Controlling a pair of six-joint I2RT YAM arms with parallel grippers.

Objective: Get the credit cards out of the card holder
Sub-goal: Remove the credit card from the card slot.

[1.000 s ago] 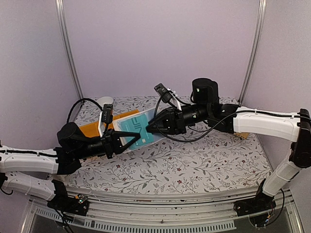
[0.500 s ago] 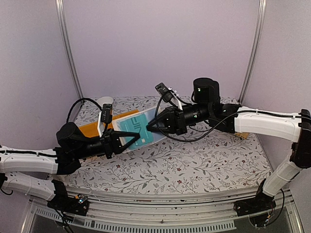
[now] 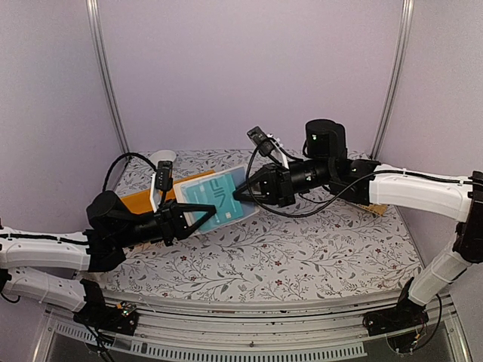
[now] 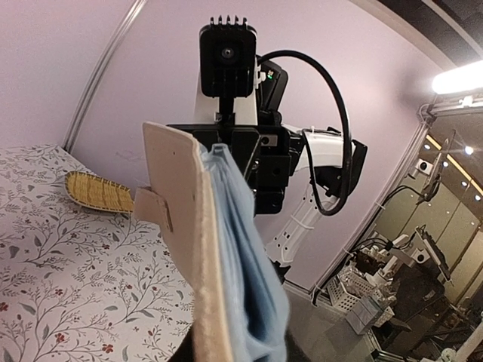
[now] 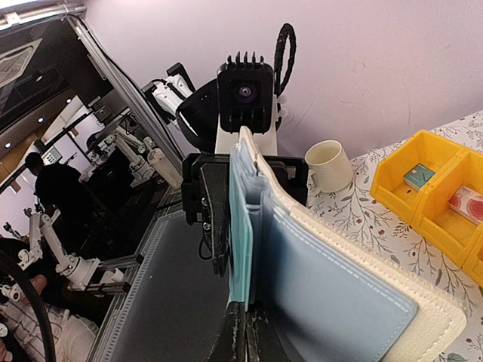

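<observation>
The card holder, whitish cover with pale blue leaves, is held up off the table between my two arms. My left gripper holds its left end. In the left wrist view the holder stands edge-on and partly hides my right gripper. A teal green credit card lies on the holder's top face. My right gripper is shut on the card's right edge. In the right wrist view the right gripper pinches the teal card beside the blue leaves.
Yellow bins stand at the back left, with small items in them. A white cup stands behind them. A woven straw basket lies at the back right. The table has a floral cloth.
My right gripper has moved a little to the right and shut on the teal card's edge. The holder's right end has risen slightly. The left arm has hardly moved.
</observation>
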